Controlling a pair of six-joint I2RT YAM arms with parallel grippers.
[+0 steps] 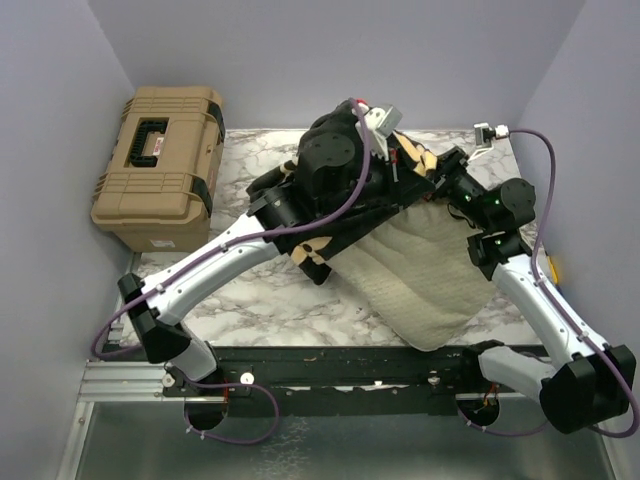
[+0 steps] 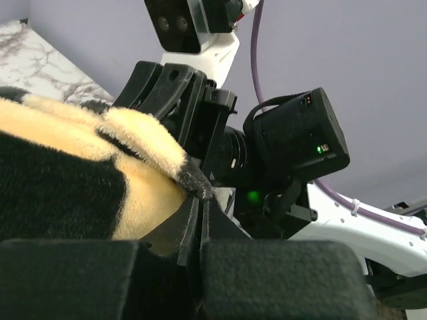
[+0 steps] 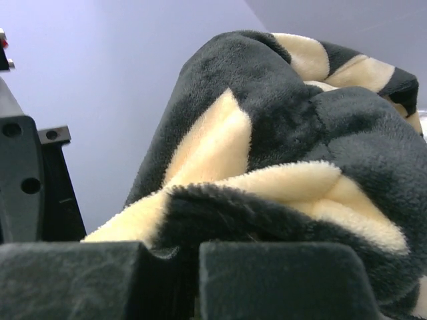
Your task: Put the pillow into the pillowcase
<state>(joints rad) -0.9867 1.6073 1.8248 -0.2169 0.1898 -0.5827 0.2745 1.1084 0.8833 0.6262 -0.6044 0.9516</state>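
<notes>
Pillow: the large cream-white quilted cushion (image 1: 420,280) is lying on the right half of the tabletop. Its near end is reaching the near edge, and its far end is running under the black fabric.
Pillowcase: the black plush sack with tan flower motifs (image 1: 350,232) is sitting bunched over the pillow's far end, near the middle of the tabletop towards the far edge. A loose fold is trailing onto the marble on the left side of the pillow. How much of the pillow is actually inside it cannot be told.
Left gripper: the left gripper (image 2: 200,257) is pinching a tan-and-black fold of the pillowcase, with the fingers closed together on the plush.
Right gripper: the right gripper (image 3: 188,267) is also clamping the pillowcase, its fingers pressed nearly together on a fold at the fabric's edge.
Arms: the left arm is reaching diagonally from the near left corner to the raised fabric, and the right arm is bending in from the near right corner. The two wrists are meeting close together above the sack.
Toolbox: the tan hard plastic toolbox with a black handle (image 1: 160,165) is standing closed at the far left corner, well apart from the fabric.
Tabletop: the white marble-patterned tabletop (image 1: 260,300) is carrying the pillow and the sack.
</notes>
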